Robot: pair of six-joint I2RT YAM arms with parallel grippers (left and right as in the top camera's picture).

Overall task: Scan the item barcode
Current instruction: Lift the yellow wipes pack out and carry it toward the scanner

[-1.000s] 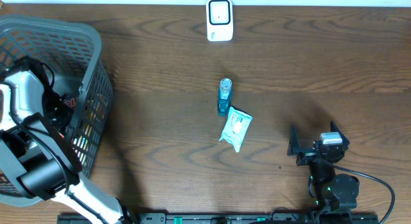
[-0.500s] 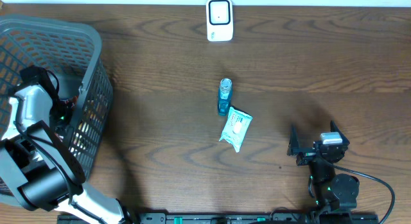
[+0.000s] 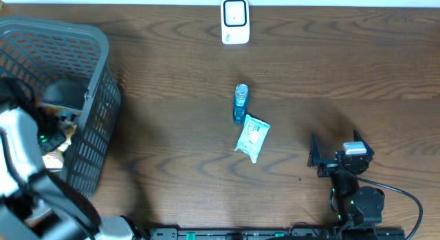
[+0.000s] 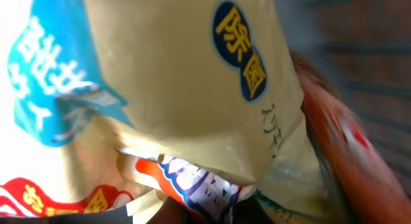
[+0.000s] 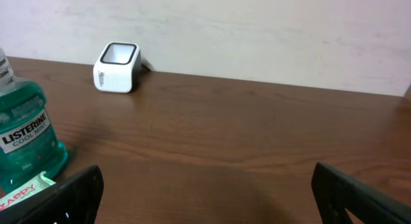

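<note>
Since the picture from a second ago, the left arm [image 3: 19, 157] has been pulled up a little and to the left inside the tall grey plastic basket [image 3: 96, 47]. Its shape is smeared, so it is on the move. Nothing outside the basket has been shifted.

The left gripper [image 3: 56, 133] is closed tight. A crinkly tan plastic packet with a blue label [image 4: 180, 76] fills the left wrist view, close to the lens. It is judged to be pinched between the jaws, though the fingers themselves cannot be seen. The packet is down in the basket, among other bright wrappers. The right gripper [image 3: 335, 149] is spread wide with nothing in it, near the front right of the brown wooden table [image 3: 172, 95].

To do this step well, the packet should be lifted straight up until the basket wall is cleared, so nothing is snagged on the mesh. A soft bag can slip, so it should be moved slowly. No barcode is seen on the side shown, so the packet may need to be turned. It should then be carried to the small white box scanner with the dark window [image 3: 234, 21] at the far edge, well apart from the basket. There the striped code should be held flat toward that window. The blue-green mouthwash bottle [image 3: 240, 104] and the pale green wipes pack [image 3: 252, 137] in the middle should be passed over, not bumped.
</note>
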